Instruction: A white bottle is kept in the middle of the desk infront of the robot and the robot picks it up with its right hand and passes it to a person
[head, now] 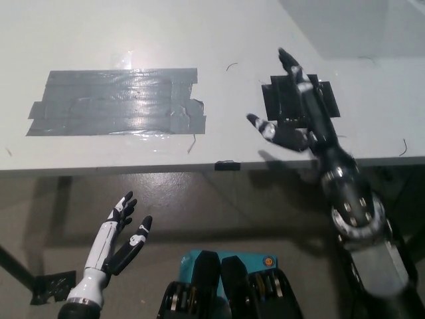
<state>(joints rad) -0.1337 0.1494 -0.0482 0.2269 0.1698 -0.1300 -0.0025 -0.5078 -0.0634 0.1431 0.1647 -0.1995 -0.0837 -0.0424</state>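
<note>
Right hand [292, 113] empty, fingers spread, palm facing left, black arm reaching up from the lower right. Left hand [121, 234] rests low at lower left, fingers apart, holding nothing.

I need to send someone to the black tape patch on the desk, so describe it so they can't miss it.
Start at the white desk and look to its right part, under the robot's open black right hand. The black tape patch lies flat there, near the front edge. Unlike the large shiny grey tape patch further left, it is small, dark and matte.
</note>
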